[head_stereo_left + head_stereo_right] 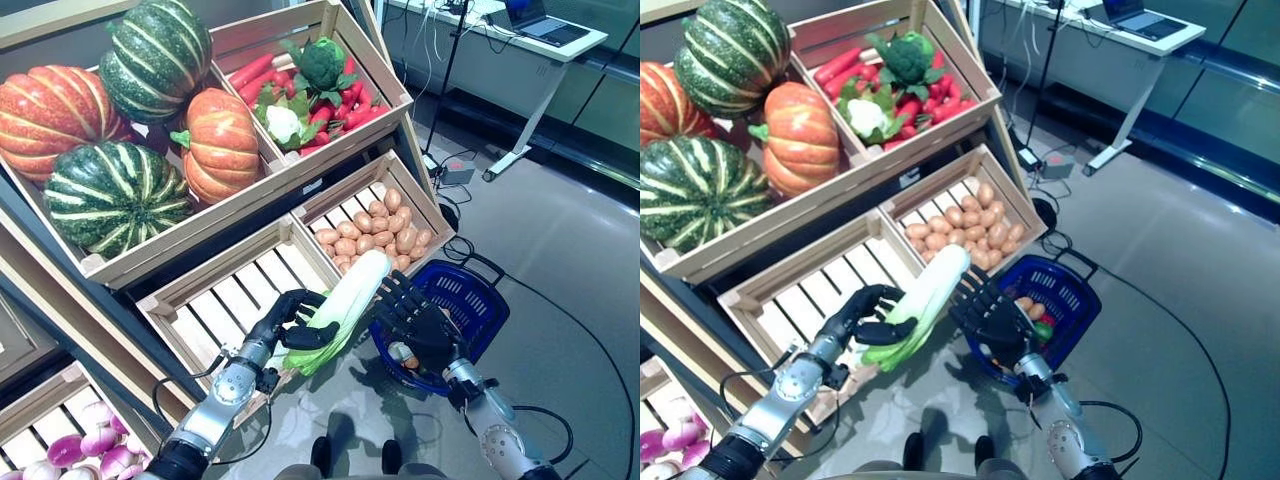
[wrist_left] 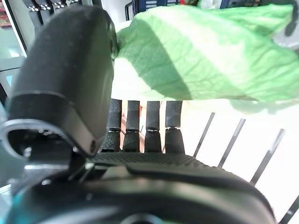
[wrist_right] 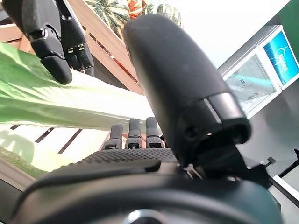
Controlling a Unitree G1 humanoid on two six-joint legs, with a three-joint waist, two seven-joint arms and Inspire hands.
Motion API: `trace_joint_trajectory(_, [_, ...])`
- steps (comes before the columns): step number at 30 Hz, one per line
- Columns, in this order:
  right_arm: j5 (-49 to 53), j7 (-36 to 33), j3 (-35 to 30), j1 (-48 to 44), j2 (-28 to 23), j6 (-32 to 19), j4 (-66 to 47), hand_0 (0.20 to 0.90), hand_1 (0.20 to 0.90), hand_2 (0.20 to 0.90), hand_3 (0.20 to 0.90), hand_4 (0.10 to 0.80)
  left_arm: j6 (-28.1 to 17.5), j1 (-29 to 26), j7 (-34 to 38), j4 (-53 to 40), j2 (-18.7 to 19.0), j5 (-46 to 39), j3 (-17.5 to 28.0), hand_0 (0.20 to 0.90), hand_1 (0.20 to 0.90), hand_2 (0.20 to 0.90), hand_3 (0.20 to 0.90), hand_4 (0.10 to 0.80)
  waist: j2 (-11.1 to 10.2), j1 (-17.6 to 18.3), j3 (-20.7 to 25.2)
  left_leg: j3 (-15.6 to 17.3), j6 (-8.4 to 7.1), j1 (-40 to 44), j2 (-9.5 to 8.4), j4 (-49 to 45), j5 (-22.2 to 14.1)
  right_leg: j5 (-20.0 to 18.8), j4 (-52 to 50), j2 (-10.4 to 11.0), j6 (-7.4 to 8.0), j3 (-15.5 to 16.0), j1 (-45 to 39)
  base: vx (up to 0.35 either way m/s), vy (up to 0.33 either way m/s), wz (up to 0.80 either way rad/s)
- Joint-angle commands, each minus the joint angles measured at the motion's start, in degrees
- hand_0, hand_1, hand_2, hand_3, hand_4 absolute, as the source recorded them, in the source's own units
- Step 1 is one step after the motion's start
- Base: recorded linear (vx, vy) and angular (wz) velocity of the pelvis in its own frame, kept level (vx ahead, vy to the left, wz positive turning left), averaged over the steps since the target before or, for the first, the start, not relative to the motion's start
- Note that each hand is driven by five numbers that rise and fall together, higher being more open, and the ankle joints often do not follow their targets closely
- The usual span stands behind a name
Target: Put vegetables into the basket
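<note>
Left hand (image 1: pixel 290 322) fingers curled round a pale green cabbage (image 1: pixel 345 303), right hand (image 1: pixel 418 318) fingers spread straight beside it. Behind: empty slatted crate (image 1: pixel 235 300), potatoes (image 1: pixel 375 235) filling another. Blue basket (image 1: pixel 470 300) on floor, holding small produce.

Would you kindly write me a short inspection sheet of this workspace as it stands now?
Surface: slatted wooden crate under the hands, holding nothing; grey floor.
Job's things: long pale-green cabbage held in the left hand; blue basket on the floor, a few vegetables inside.
Clutter: pumpkins, potatoes, red radishes with broccoli, purple bulbs in other crates.
Hands: left hand curled round the cabbage's leafy end; right hand open, fingers against its side.
Cables: black cables by the desk.
Surroundings: white desk with laptop.
</note>
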State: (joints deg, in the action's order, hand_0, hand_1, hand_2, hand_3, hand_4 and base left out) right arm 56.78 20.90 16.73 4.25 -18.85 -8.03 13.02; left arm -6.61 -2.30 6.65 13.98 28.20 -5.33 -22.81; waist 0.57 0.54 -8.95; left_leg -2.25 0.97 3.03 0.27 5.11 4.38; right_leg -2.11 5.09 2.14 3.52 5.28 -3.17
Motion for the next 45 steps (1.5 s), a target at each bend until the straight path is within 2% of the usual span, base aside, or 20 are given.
trace_joint_trajectory(1, [2.1, -0.4, 1.6, -4.9, 3.9, -6.0, -8.4, 0.9, 0.9, 0.9, 0.9, 0.8, -8.7, -6.2, 5.0, -5.2, -1.9, 0.9, -2.6, 0.3, 0.3, 0.3, 0.3, 0.4, -1.5, -0.9, 5.6, -0.4, 0.77, -0.7, -0.45, -0.1, -2.8, -2.2, -0.1, 3.2, 1.0, 0.0, -0.1, 0.0, 0.0, 0.0])
trace_joint_trajectory(7, [2.4, -1.0, 0.2, -3.6, 4.1, -5.7, -8.2, 0.9, 0.9, 0.9, 0.9, 0.8, -12.1, -4.6, 9.7, -5.9, -1.6, 3.5, 1.0, 0.3, 0.3, 0.3, 0.3, 0.4, -1.7, -1.0, 5.6, -0.6, 0.74, -0.8, -0.39, -0.1, -2.8, -2.3, -0.1, 3.2, 0.94, 0.2, 0.0, 0.0, 0.0, 0.0])
trace_joint_trajectory(14, [2.1, -2.6, 0.2, -3.5, 4.6, -6.1, -8.1, 0.9, 0.9, 0.9, 0.9, 0.8, -13.3, -4.6, 12.1, -6.7, -1.9, 5.9, 1.5, 0.3, 0.3, 0.3, 0.3, 0.4, -1.8, -1.0, 5.6, -0.7, 0.61, -0.9, -0.34, -0.1, -2.8, -2.3, -0.1, 3.2, 0.91, 0.0, 0.2, 0.0, 0.0, 0.0])
trace_joint_trajectory(24, [2.2, -5.5, 1.3, -4.2, 4.3, -6.0, -8.0, 0.9, 0.9, 0.9, 0.9, 0.8, -13.7, -5.7, 14.5, -7.9, -1.2, 9.8, -0.8, 0.3, 0.3, 0.3, 0.3, 0.4, -1.8, -0.7, 5.5, -0.3, 0.54, -1.0, -0.15, -0.1, -3.0, -2.3, -0.1, 3.2, 0.93, -0.5, 0.4, 0.002, 0.0, -0.01])
trace_joint_trajectory(36, [3.0, -6.5, 2.4, -5.3, 3.7, -6.1, -8.4, 0.9, 0.9, 0.9, 0.9, 0.8, -13.1, -6.7, 7.9, -9.2, 0.1, 9.0, -4.2, 0.3, 0.3, 0.3, 0.3, 0.4, -1.7, -0.6, 5.2, -0.3, 0.43, -1.1, 0.13, -0.1, -3.0, -2.4, -0.1, 3.0, 1.02, -0.8, 0.6, 0.001, 0.0, 0.0])
trace_joint_trajectory(43, [2.9, -6.5, 2.3, -5.1, 4.1, -5.7, -7.9, 0.9, 0.9, 0.9, 0.9, 0.8, -14.0, -6.9, 8.6, -8.7, -0.1, 9.6, -4.5, 0.3, 0.3, 0.3, 0.3, 0.4, -1.6, -0.6, 5.4, -0.4, 0.35, -1.3, 0.13, -0.1, -2.9, -2.4, -0.1, 3.1, 1.04, -0.8, 0.6, 0.0, 0.0, 0.0])
trace_joint_trajectory(45, [3.6, -6.5, 2.2, -4.9, 4.1, -5.2, -7.5, 0.9, 0.9, 0.9, 0.9, 0.8, -15.6, -6.9, 9.8, -8.9, 0.1, 11.6, -4.5, 0.3, 0.3, 0.3, 0.3, 0.4, -1.6, -0.6, 5.5, -0.4, 0.34, -1.3, 0.16, -0.1, -2.9, -2.3, -0.1, 3.1, 1.03, -0.7, 0.6, 0.0, 0.0, 0.0])
